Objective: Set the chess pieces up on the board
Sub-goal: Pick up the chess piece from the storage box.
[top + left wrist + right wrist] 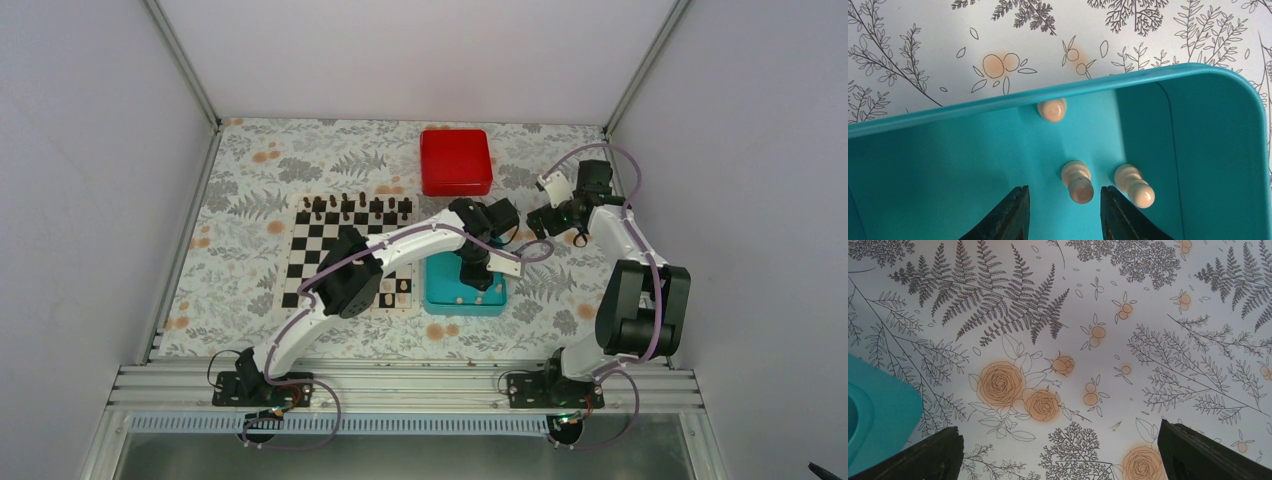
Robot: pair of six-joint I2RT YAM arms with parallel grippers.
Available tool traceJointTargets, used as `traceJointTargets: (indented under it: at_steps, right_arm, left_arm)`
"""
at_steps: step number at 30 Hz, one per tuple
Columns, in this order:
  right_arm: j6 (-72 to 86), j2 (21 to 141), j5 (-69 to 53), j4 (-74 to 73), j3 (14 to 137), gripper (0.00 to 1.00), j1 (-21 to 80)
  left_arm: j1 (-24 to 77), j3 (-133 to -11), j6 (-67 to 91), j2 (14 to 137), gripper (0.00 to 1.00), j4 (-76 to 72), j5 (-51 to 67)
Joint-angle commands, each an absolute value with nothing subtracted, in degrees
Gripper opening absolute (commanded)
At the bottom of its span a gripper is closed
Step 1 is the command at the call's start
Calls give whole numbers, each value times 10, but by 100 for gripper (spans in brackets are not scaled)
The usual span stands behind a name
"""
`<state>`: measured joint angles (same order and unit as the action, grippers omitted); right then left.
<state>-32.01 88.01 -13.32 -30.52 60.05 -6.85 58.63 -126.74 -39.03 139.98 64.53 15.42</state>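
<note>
The chequered board (315, 255) lies left of centre, with a few cream chess pieces (402, 286) on its near right edge. My left gripper (478, 272) reaches into the teal tray (440, 290). In the left wrist view it (1064, 199) is open and low in the tray (1198, 150). One upright cream pawn (1078, 181) stands between the fingers, closer to the right one and untouched. A second pawn (1134, 185) stands just outside the right finger, a third (1052, 109) by the far wall. My right gripper (548, 212) hovers right of the tray, wide open (1060, 440) and empty over the tablecloth.
A row of dark brown chessmen (360, 207) lines the board's far edge. A red box (455, 160) sits behind the tray. The tray's corner (878, 410) shows at the left of the right wrist view. White walls close in the left, back and right.
</note>
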Motion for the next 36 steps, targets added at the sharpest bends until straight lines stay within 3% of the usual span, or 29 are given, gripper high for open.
traceJointTargets:
  at_steps: [1,36]
  right_arm:
    - [-325,887,-150,-306,592,100,-74]
    - [-329,892,-155,-307,589,100,-73]
  left_arm:
    - [592,-1271,-395,1394,36,640,142]
    - [600,-1249,-404,1417,36,632,136]
